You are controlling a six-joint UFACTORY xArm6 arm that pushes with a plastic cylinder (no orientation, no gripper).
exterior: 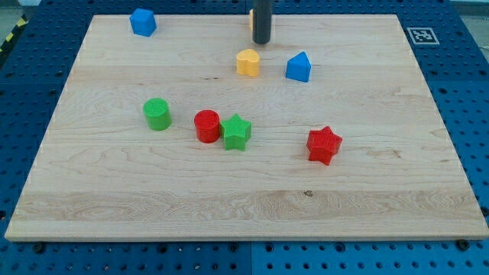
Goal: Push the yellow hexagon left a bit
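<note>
Hovering just in front of yellow hexagon [247, 63], my tip [261, 40] (bare rod tool, holding nothing) isn't touching yet; leftward push w/ whole move remaining.

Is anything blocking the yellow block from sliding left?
Nothing visible. Left of the yellow hexagon is bare board. The blue block sits below it to the right, and my tip is just in front of it toward the view's bottom, with nothing between them.

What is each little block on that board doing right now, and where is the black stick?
my tip: in front of yellow hexagon, apart
yellow hexagon: upright, free
blue block: below and right of hexagon, apart
blue cube: alone, top left
green cylinder: upright, alone
red cylinder: touching green star
green star: upright
red star: alone
</note>
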